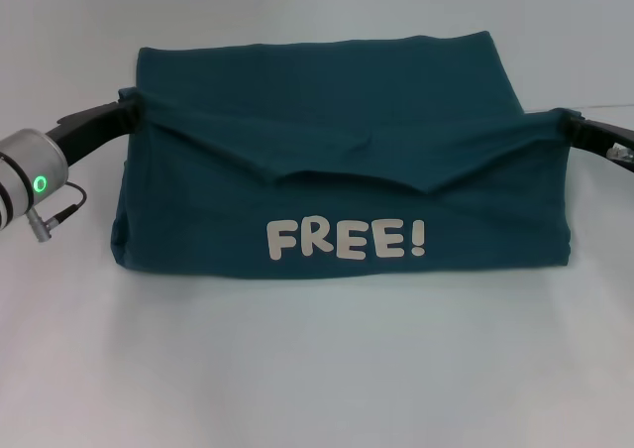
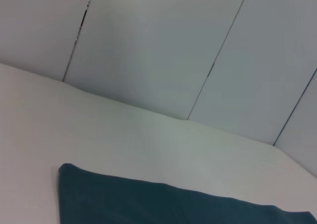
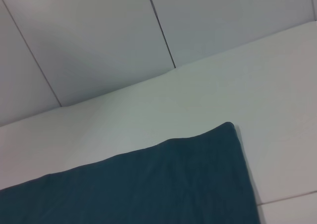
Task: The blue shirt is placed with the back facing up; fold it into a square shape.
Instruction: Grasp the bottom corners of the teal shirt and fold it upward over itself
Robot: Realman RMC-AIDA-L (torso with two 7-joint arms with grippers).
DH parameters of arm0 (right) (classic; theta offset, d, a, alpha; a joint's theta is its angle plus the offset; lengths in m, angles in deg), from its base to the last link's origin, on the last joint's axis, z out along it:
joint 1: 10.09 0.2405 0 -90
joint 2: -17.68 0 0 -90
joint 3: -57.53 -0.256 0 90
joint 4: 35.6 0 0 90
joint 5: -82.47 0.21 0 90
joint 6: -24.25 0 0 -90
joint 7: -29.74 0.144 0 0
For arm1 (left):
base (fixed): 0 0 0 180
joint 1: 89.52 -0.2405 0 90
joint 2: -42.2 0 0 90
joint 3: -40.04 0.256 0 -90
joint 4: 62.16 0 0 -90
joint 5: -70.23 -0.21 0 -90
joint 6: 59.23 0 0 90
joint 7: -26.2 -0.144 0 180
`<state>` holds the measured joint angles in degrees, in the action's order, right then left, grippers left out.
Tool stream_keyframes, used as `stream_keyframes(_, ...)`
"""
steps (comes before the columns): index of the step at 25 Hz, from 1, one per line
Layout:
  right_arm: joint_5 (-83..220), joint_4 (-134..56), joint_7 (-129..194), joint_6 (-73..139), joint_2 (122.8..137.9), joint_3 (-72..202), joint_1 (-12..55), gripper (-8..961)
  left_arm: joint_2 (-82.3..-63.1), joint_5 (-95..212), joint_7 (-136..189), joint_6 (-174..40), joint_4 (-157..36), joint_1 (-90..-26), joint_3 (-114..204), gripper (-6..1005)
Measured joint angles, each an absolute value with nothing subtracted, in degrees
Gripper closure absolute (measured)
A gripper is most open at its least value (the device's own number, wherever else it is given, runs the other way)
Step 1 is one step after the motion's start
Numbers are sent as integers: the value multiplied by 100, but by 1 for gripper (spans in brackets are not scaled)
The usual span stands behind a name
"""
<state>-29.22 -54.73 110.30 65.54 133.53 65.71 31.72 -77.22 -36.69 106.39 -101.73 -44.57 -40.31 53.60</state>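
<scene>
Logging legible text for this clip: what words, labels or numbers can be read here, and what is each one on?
"FREE!" in white letters on the near, lifted flap of the blue shirt, seen in the head view.
The wrist views show no other text, label or number.

White table [image 1: 317,369] — pale, smooth, blue shirt [image 1: 337,151] lying on it

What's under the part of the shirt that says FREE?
More blue shirt shows lying flat behind the lifted flap. Directly beneath the flap is hidden. Both hands are gripping the cloth.
</scene>
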Motion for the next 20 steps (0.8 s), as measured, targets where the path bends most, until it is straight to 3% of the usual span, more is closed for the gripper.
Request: stream_keyframes(20, -2908, -5412, 11003, 6338, 13391, 6638, 3237, 911, -7752, -3673, 10498, -10124, -4468, -4014, 5378, 896)
